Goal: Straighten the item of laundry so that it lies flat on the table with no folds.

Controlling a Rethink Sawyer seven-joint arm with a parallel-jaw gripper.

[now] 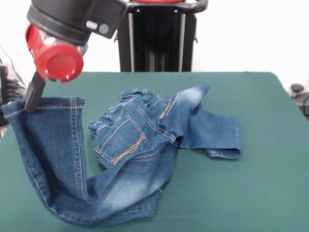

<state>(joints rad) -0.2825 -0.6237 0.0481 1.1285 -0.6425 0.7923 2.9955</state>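
Jeans: one pair, small, blue denim with pale faded patches and orange-tan stitching. The part nearest the camera is the thigh and knee of one leg, lying crumpled on the cloth at the bottom edge of the front view. From there the same leg rises up and to the picture's left, off the surface, with its hem held high. The seat, with one back pocket showing, is bunched in the middle; the waistband is rucked behind it. The second leg runs off to the picture's right, folded back on itself near its hem.

Table: wide, dark green cloth top, rounded corner at the far right. The jeans sit left of centre, well clear of the right edge.

Gripper: a dark tool hanging below the red wrist at the upper left, its tip at the raised hem. The hem hangs from it, so it appears clamped on the denim, with a dark finger clearly seen against it.

Step in hand (judged): pulling out one leg by its hem, mid-lift; flattening is far from done.

Next move calls for (judged): drawing the hem away from the seat until the leg is taut, lowering it flat, then letting go. The bunched seat and folded second leg need separate attention. Too hard a pull may drag the whole garment.
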